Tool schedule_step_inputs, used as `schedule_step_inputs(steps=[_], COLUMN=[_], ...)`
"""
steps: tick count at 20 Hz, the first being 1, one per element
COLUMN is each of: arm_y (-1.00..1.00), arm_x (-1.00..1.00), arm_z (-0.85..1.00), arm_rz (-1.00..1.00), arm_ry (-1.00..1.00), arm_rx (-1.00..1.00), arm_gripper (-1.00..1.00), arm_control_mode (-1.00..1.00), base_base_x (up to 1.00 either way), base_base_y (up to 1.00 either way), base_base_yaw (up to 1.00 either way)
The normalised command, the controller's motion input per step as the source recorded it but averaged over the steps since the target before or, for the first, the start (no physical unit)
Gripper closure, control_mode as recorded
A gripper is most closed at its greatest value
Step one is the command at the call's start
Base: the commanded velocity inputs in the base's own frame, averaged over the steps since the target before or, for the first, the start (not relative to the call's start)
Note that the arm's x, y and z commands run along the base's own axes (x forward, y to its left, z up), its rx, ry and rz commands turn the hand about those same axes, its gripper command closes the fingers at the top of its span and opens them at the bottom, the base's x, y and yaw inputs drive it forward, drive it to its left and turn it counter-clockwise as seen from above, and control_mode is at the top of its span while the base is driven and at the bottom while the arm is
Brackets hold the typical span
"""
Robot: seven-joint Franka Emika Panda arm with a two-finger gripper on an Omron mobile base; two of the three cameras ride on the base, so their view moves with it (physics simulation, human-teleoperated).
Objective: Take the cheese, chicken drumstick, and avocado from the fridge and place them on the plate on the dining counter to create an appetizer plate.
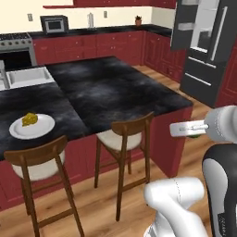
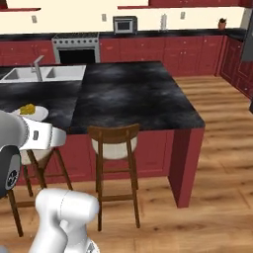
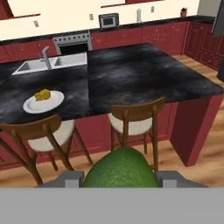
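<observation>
In the hand view the dark green avocado (image 3: 120, 168) sits between my gripper's (image 3: 119, 178) two fingers, and the gripper is shut on it. From the left base view the hand (image 1: 185, 128) hovers over the floor to the right of the dining counter (image 1: 115, 88), with a sliver of avocado (image 1: 195, 136) under it. The white plate (image 1: 42, 130) (image 3: 54, 103) lies on the counter's near left part and carries the yellow cheese (image 1: 29, 119) (image 3: 42, 94) (image 2: 27, 108). The fridge (image 1: 203, 69) stands at the far right with its upper door open. The chicken drumstick is out of view.
Two wooden chairs (image 1: 122, 134) (image 1: 39, 162) with cream seats stand along the counter's near side, between me and the plate. A sink (image 1: 28, 76) with a faucet is set in the counter behind the plate. Red cabinets, a stove (image 2: 76, 47) and a microwave line the back wall.
</observation>
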Motion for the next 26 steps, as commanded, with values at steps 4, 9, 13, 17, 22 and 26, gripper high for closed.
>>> schedule_step_inputs(steps=[4,9,13,17,22,26], arm_y=[0.0,0.0,0.0,0.0,0.0,0.0], arm_x=[0.0,0.0,0.0,0.0,0.0,0.0], arm_z=[0.0,0.0,0.0,0.0,0.0,0.0], arm_rz=[0.0,0.0,0.0,0.0,0.0,0.0], arm_ry=[0.0,0.0,0.0,0.0,0.0,0.0], arm_rx=[0.0,0.0,0.0,0.0,0.0,0.0], arm_gripper=[1.0,1.0,1.0,1.0,1.0,1.0], arm_control_mode=[1.0,1.0,1.0,1.0,1.0,1.0], base_base_x=[-0.21,-0.02,0.61,1.0,1.0,0.99], base_base_y=[1.0,1.0,0.84,0.12,0.07,0.01], base_base_yaw=[0.0,0.0,0.0,0.03,0.07,0.21])
